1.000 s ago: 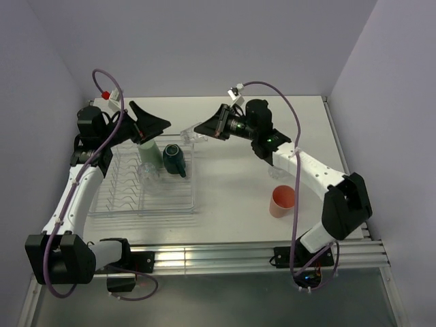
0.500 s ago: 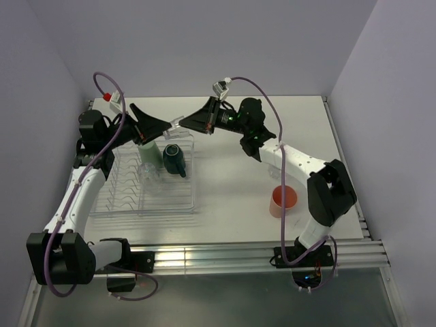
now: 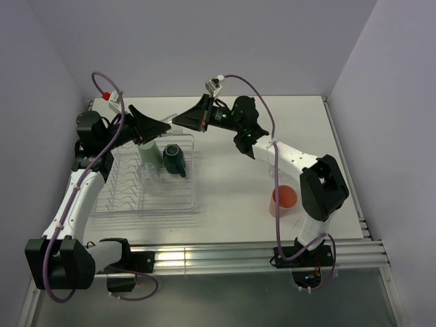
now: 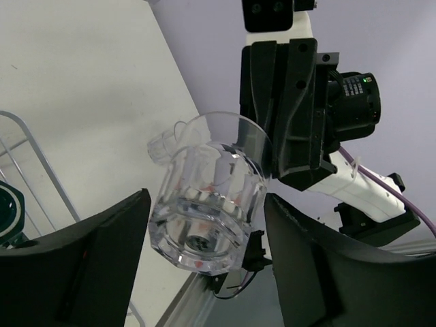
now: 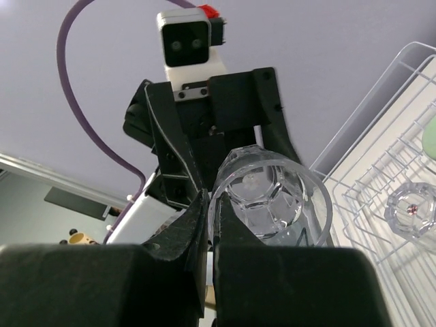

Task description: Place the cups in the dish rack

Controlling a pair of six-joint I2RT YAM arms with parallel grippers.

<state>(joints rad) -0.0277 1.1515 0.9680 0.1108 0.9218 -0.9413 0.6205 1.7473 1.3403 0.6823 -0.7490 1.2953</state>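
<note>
Two grippers are tip to tip in the upper middle of the top view, above the rack's (image 3: 143, 212) far corner, with a clear glass (image 3: 174, 122) between them.

Left wrist view: the left gripper (image 4: 208, 197) is spread wide, one finger on each side of the glass.

Right wrist view: the right gripper (image 5: 211, 204) pinches the thin rim.

Glass is hard, slippery and easy to break. I think its round sides make a safer hold.

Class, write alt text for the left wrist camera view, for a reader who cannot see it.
A clear glass hangs tilted in mid-air, pinched at its rim by the right gripper, with the two black fingers of the left gripper spread on either side of it. Behind lie the white table and a corner of the wire rack.
</note>
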